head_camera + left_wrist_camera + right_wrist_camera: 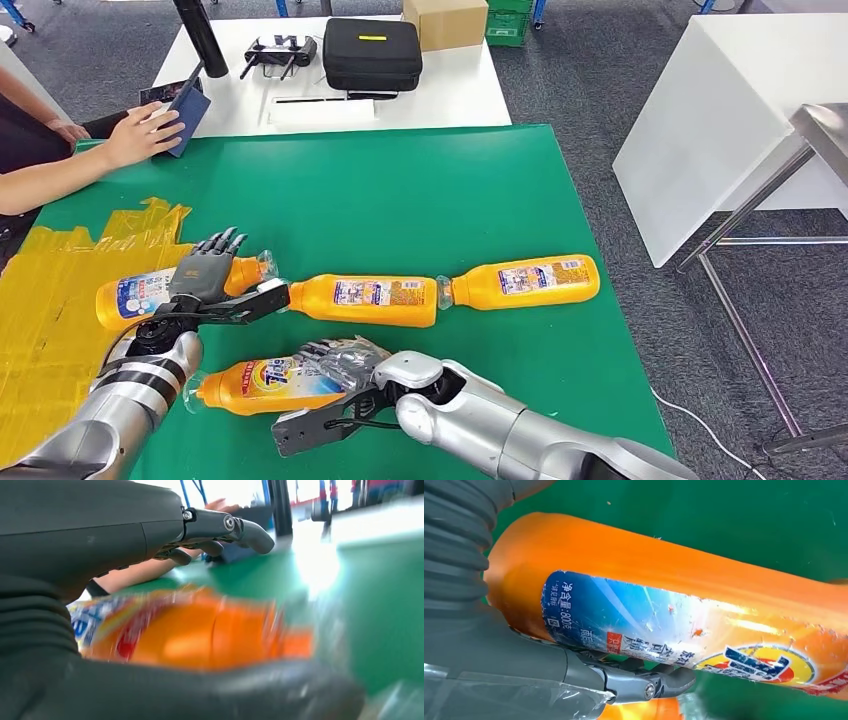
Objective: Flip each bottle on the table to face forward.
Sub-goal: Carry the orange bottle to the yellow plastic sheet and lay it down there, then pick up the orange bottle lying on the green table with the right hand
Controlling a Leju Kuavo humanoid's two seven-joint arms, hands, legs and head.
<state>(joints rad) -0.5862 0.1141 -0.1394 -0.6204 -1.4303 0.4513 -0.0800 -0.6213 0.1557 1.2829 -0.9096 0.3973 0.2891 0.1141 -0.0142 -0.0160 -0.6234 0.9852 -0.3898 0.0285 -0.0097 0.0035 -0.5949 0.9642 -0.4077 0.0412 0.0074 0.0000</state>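
Note:
Several orange bottles lie on their sides on the green table [420, 190]. My left hand [205, 272] moves over the left bottle [135, 295], fingers [220, 525] straight above it and thumb [200, 695] along its near side; the bottle [200, 635] looks blurred there. Two bottles lie end to end in the same row, one in the middle [370, 300] and one on the right [530, 280]. My right hand [340, 362] grips the near bottle [260, 385] at its base end, thumb [644, 685] beneath it. Its blue and yellow label [634, 625] faces up.
A patch of yellow tape [60, 300] covers the table's left part. A person's hand [140, 135] holds a dark blue device [190, 110] at the far left edge. Behind stands a white table with a black case [372, 52] and a cardboard box [445, 20]. Another white table [720, 110] stands on the right.

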